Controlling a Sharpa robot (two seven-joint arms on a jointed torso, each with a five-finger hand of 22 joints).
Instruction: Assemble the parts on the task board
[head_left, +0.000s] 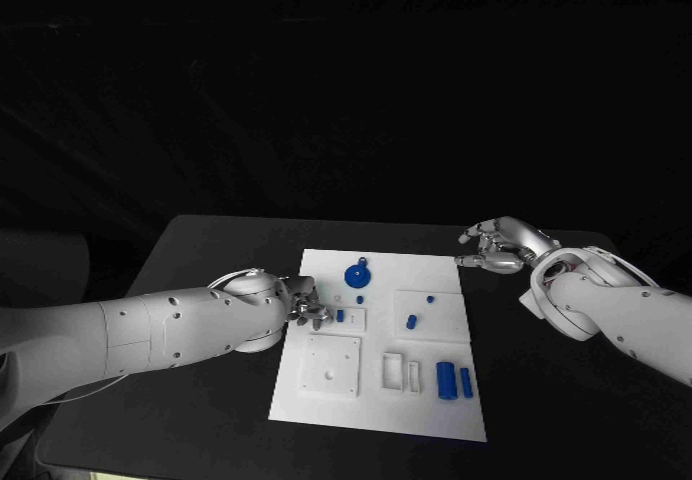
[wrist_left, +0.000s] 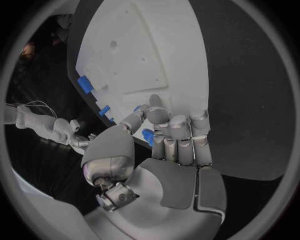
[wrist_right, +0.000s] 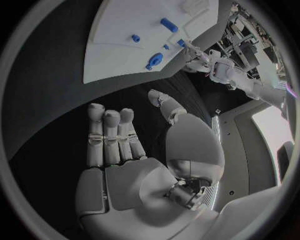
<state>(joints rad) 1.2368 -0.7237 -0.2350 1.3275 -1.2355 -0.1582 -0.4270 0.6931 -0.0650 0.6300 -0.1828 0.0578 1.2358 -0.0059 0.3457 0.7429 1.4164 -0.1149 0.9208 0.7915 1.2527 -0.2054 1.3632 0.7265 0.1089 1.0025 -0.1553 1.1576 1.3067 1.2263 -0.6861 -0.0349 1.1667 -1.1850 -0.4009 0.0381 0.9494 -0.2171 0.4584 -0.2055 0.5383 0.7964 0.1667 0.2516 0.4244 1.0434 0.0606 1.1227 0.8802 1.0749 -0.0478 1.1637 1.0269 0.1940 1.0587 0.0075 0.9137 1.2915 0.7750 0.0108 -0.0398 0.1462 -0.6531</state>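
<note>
- Left robot hand (head_left: 300, 300) is beside a small blue part (wrist_left: 147, 135) on the white board (head_left: 433, 410)
- Right robot hand (head_left: 500, 246) hangs released, fingers apart, above the bench (head_left: 216, 250) beside the board

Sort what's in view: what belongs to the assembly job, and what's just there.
Job:
task board
round blue part
small blue part
two blue cylinders
blue part beside left hand
right hand, empty, beside the board

Just there:
black table
</note>
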